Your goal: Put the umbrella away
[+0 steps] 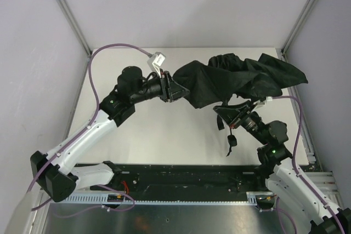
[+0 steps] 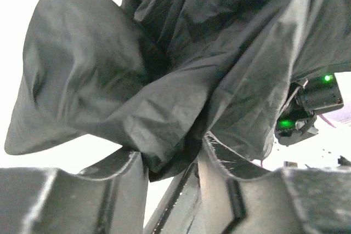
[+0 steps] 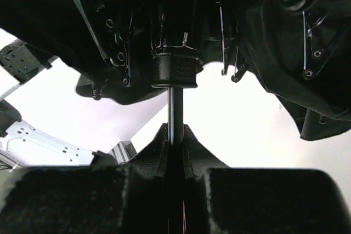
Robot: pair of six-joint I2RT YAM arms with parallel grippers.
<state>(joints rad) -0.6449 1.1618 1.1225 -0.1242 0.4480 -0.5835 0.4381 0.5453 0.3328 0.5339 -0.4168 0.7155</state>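
Top view, where it is: The umbrella (image 1: pixel 241 78) hangs in the air over the table (image 1: pixel 159 135), held between my two arms. It is floppy and half shut.
Top view, hands: My left gripper (image 1: pixel 174 89) is at the left edge of the cloth. My right gripper (image 1: pixel 233 110) is under the cloth. A strap (image 1: pixel 231 142) dangles below it.
Top view, boxes: I see no bag, sleeve or box here to put it in.
Left wrist view, hand: A thick fold of cloth (image 2: pixel 164 108) sits between my fingers (image 2: pixel 109 176). They stand partly apart. I cannot tell if they pinch it hard yet.
Left wrist view, boxes: None here, just cloth.
Right wrist view, hand: My fingers are squeezed tight on the thin shaft (image 3: pixel 175 113), just below the black slider (image 3: pixel 174 69). The cloth and ribs (image 3: pixel 82 15) hang all around it.
Right wrist view, boxes: None here.
How to do it well: I think the job now is to gather the loose cloth. I should keep the right hand firm on the shaft. I should grab cloth only, not a rib, and move slowly so nothing bends or tears.
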